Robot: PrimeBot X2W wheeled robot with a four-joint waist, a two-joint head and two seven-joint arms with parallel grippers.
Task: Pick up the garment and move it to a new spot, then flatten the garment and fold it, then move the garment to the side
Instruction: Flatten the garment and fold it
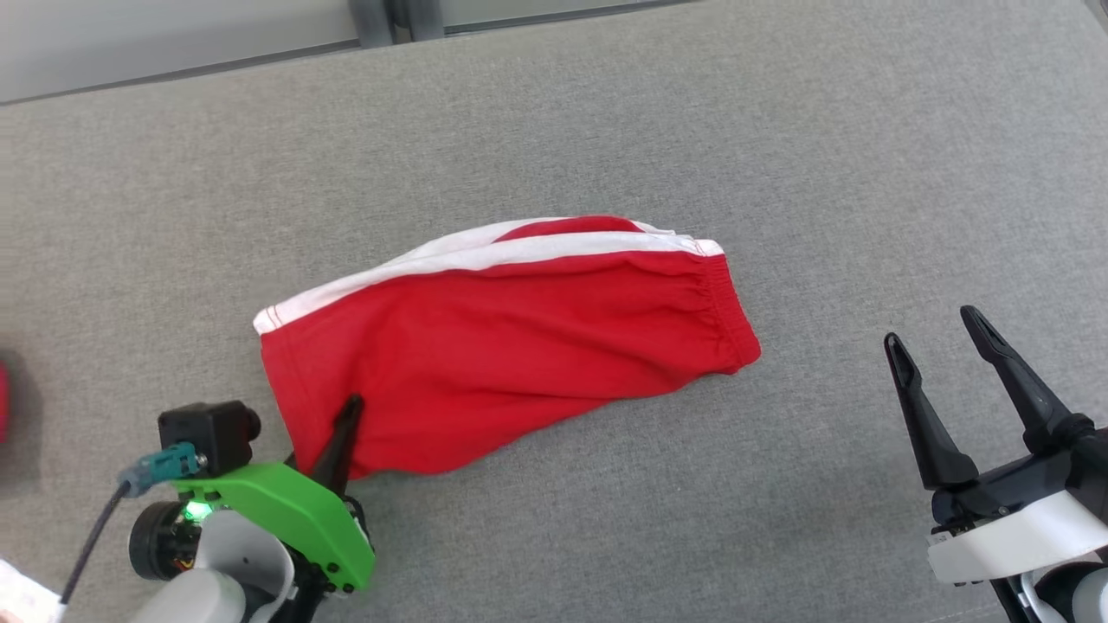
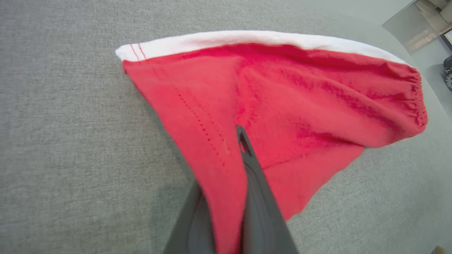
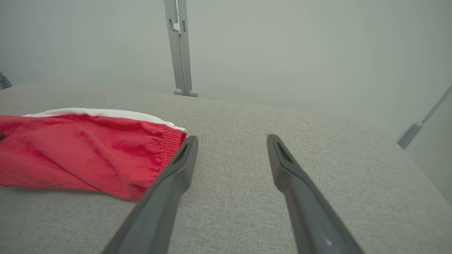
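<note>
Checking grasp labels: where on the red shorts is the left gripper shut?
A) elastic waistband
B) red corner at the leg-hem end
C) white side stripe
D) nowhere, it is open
B: the left gripper pinches the shorts at their red leg-hem corner, far from the waistband and white stripe.

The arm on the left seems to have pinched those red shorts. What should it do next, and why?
Probably lift the left gripper: it is shut on a near corner of the red shorts, while the right gripper stands open, clear of the cloth.
</note>
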